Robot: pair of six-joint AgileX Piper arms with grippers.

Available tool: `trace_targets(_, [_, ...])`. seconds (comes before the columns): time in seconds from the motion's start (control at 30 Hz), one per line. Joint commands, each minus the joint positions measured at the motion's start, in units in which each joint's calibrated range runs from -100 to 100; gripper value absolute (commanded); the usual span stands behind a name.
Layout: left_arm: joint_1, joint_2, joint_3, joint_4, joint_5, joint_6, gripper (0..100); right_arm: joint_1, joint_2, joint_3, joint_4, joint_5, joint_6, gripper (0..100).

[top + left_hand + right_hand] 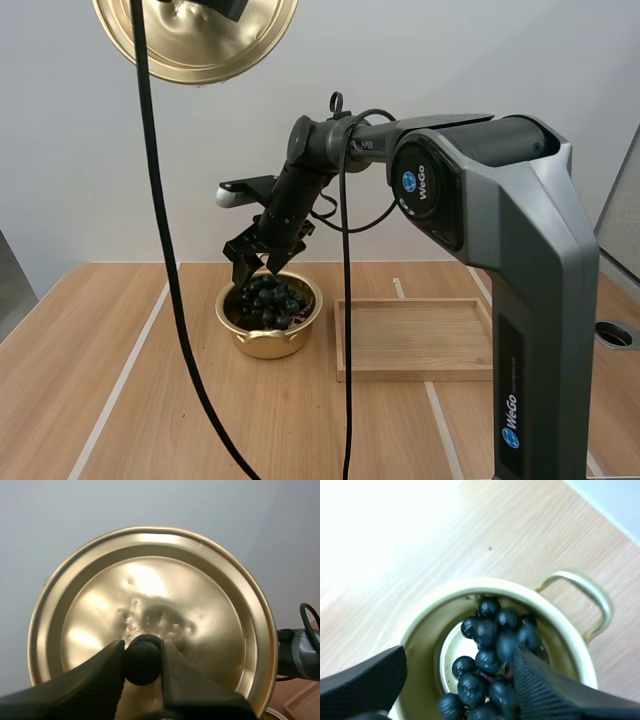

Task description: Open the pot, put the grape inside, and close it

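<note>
Desk (80,400) of pale wood: wooden tray (415,340) lies just beside the pot (262,345) at centre. Grapes (268,300) sit inside; right jaws hang spread wide above, gripping nothing. Upper left, left jaws pinch the knob (141,659) of the lid (190,50), keeping the mouth clear.

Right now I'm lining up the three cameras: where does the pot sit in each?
High view: pot on the table, left of the tray, under the right gripper.
Left wrist view: rim sliver beside the tray corner, past the lid.
Right wrist view: between the fingers, holding grapes.
Shared landmark: the table.
</note>
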Motion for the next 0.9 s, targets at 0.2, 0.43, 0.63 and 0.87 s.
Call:
trace_targets(0.2, [-0.05, -0.2, -0.5, 0.4, -3.5, -0.4, 0, 0.0, -8.5, -2.3, -5.1, 3.6, 2.1, 100])
trace_targets(0.43, [-0.05, -0.2, -0.5, 0.2, -3.2, -0.4, 0, -0.9, -14.5, -2.3, -14.2, 6.6, 6.2, 100])
trace_targets(0.63, [-0.05, 1.1, -0.3, -1.6, -2.1, -0.4, 0, -5.3, -19.8, -1.0, -16.6, 8.2, 8.9, 100])
trace_targets(0.87, [-0.05, 5.1, -0.3, -2.5, 1.2, -0.4, 0, -14.1, -26.4, 7.0, -16.6, 8.2, 9.1, 78])
